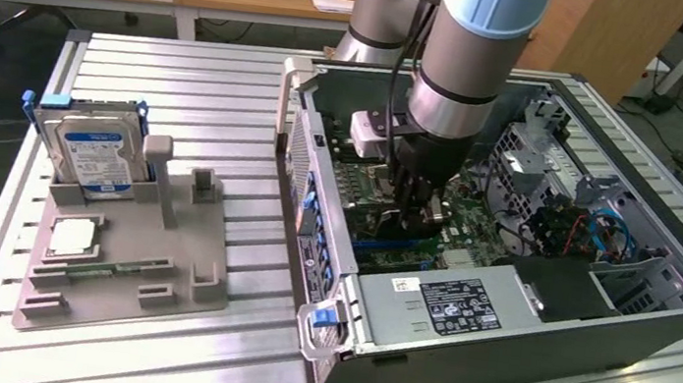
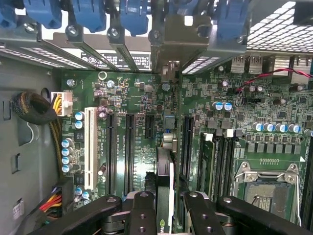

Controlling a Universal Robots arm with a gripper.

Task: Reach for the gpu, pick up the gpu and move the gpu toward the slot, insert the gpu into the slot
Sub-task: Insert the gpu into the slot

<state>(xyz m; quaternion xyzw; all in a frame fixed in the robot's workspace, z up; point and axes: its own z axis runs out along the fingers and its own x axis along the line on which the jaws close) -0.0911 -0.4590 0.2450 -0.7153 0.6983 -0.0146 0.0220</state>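
The arm reaches down into the open computer case point(image 1: 590, 313), which lies on its side on the slatted metal table point(image 1: 197, 83), and its gripper point(image 1: 412, 223) sits low over the green motherboard point(image 2: 146, 98) in the middle of the case. From the wrist view the two black fingers point(image 2: 142, 215) are closed on the gpu point(image 2: 165, 186), seen edge-on as a thin card running between them, its top edge carrying a green strip near the fingers. The card stands upright on the motherboard, lined up with the long black expansion slots point(image 2: 128, 147) beside it and with its silver end bracket point(image 2: 178, 36) up against the slotted back wall of the case, under the row of blue clips point(image 2: 88, 12). How deep the card sits in its slot cannot be told. To one side of the card the motherboard carries the empty processor socket point(image 2: 266, 191) with its metal frame. In the exterior view, outside the case toward the view's left, a grey holder tray point(image 1: 120, 271) rests on the table with a blue-labelled hard drive point(image 1: 96, 154) standing upright in it and a small green memory stick point(image 1: 120, 269) lying flat nearer its front. Inside the case, the silver-grey power supply point(image 1: 459, 306) with a black label lies at the near end, just in front of the gripper.
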